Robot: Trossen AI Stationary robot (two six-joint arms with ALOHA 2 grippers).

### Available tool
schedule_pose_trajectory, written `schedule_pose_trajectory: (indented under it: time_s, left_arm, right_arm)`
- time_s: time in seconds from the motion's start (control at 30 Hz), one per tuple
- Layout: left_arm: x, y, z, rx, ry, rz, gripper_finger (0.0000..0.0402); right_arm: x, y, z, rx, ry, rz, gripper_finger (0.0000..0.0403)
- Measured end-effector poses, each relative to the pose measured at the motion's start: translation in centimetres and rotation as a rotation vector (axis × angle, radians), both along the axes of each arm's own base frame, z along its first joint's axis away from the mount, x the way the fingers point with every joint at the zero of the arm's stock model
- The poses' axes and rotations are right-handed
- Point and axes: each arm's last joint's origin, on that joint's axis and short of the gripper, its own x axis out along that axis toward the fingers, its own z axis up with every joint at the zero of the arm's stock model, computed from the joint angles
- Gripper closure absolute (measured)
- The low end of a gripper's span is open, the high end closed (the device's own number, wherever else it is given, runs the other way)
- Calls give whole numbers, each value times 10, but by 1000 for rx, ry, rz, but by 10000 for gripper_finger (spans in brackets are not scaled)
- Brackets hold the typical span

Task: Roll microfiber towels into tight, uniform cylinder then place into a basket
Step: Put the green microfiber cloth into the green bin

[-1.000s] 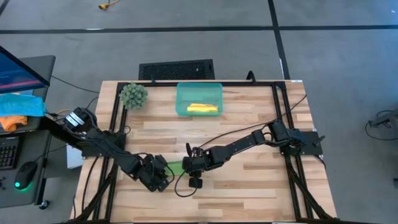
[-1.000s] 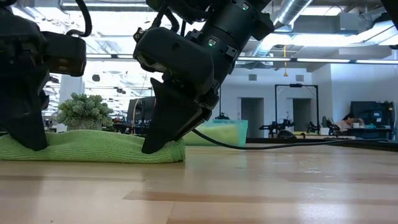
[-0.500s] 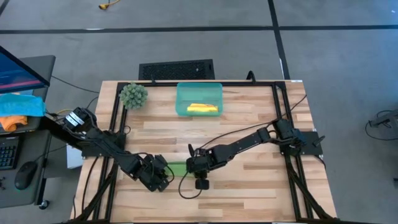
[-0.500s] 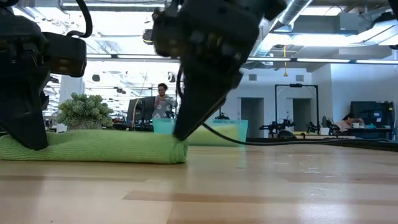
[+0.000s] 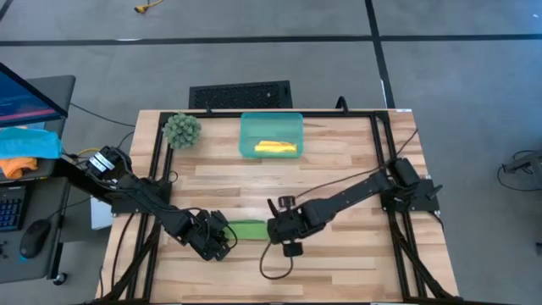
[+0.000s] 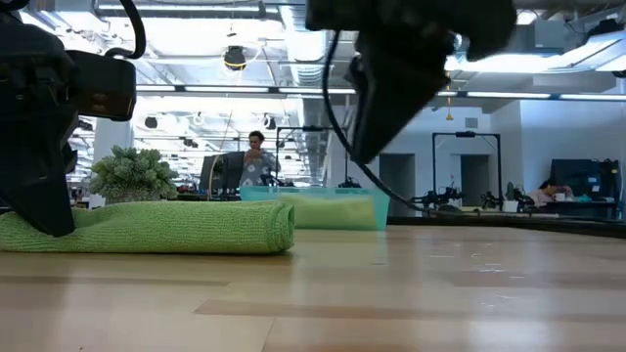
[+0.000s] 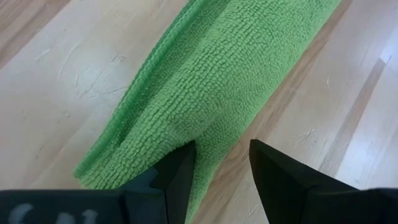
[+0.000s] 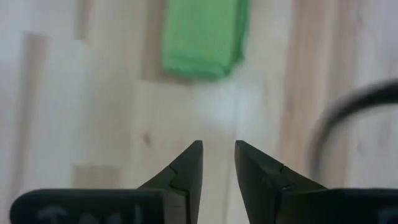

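The lime green microfiber towel point(image 5: 246, 229) lies rolled into a low cylinder on the table's near middle point(image 6: 166, 227). My left gripper point(image 5: 223, 238) stands at the roll's left end, open and pointing steeply down point(image 7: 221, 155). My right gripper point(image 5: 274, 230) hangs above the wood just right of the roll's right end point(image 8: 202, 37). It is open, with nothing between its fingers point(image 8: 217, 152). The yellow towel point(image 5: 275, 147) lies rolled inside the teal basket point(image 5: 246, 135) at the far middle. My left gripper comes from above, slanting. One fingertip point(image 7: 180, 165) rests on the roll's end point(image 7: 155, 155), near its long edge. The other fingertip point(image 7: 267, 165) stands over bare wood beside the roll. The roll lies flat on the table.
A fuzzy green plant point(image 5: 181, 129) stands at the far left corner. A black frame rail point(image 5: 381, 161) runs along the table's sides. Bare wood lies right of the roll point(image 5: 356, 246). Beyond the table, a person point(image 6: 256, 156) shows in the low view.
My right gripper has lifted off the roll's right end, risen well above the table and moved toward the right edge, rolling its wrist as it went. The green roll has stayed where it was, and my left gripper has kept still.
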Motion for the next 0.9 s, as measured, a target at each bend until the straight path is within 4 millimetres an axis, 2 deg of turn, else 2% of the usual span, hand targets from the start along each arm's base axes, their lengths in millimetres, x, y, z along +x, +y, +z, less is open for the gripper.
schedule_pose_trajectory:
  time_s: [0.1,0.23,0.4,0.53,0.67,0.9]
  left_arm:
    - [0,0,0,3,-3,-12,246]
    - [0,0,0,2,-5,-14,246]
    - [1,0,0,-2,-8,-9,246]
    - [1,0,0,-7,-15,-8,246]
    - [2,-1,0,-10,-26,-12,246]
    - [2,-1,0,-6,-26,-20,246]
  right_arm:
    - [-11,5,-8,-67,35,-21,285]
    - [-32,7,-34,-94,127,-58,285]
    - [-52,6,-32,-52,75,-98,285]
    - [-66,1,-16,32,-86,-95,285]
    - [-71,-10,-7,176,-300,-157,285]
    - [-59,-20,-3,350,-519,-275,284]
